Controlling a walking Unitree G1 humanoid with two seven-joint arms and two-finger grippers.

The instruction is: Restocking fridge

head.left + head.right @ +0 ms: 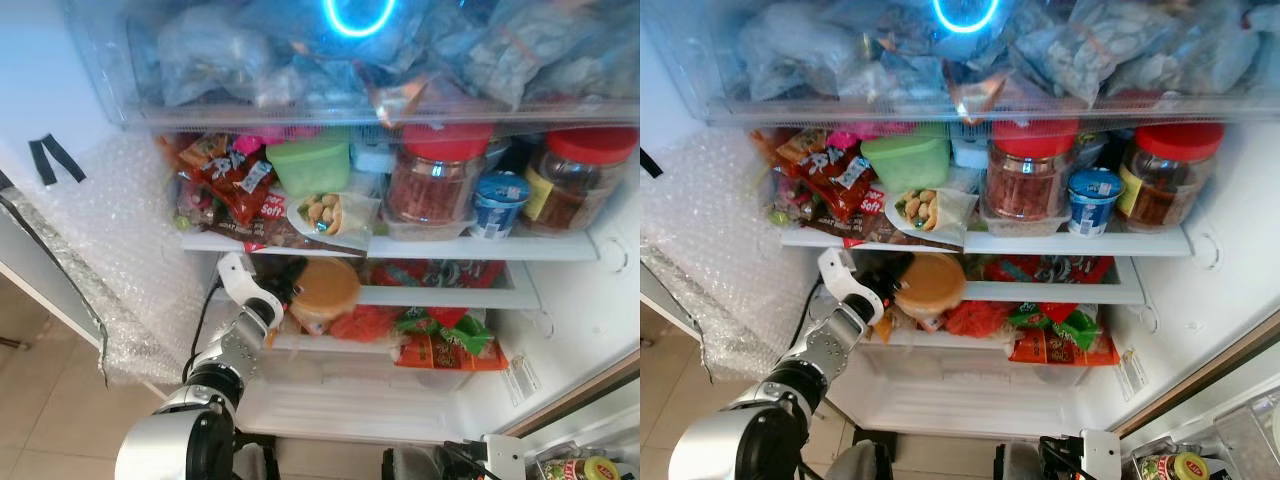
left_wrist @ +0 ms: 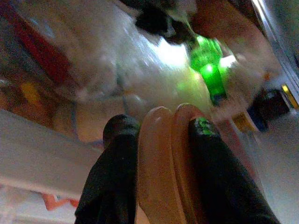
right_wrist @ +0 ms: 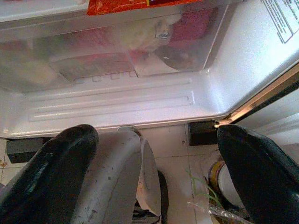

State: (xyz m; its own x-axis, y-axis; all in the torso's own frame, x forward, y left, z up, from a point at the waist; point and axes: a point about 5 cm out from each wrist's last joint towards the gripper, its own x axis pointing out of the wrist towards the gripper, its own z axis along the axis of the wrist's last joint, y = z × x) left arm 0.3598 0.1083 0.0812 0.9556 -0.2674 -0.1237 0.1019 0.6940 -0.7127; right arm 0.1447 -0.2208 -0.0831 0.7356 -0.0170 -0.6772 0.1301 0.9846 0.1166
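In the left eye view, the left arm (image 1: 215, 385) is rising from the lower left of the frame, and the left gripper (image 1: 285, 293) is pinching a tan lid (image 1: 325, 285) at the fridge's middle shelf (image 1: 440, 296), centre frame.

In the left wrist view, two black fingers (image 2: 117, 177) are clamping the tan lid's edge.

In the right wrist view, the right gripper (image 3: 154, 158) is hanging wide open above the floor (image 3: 175, 154), below the clear drawer (image 3: 117, 51).
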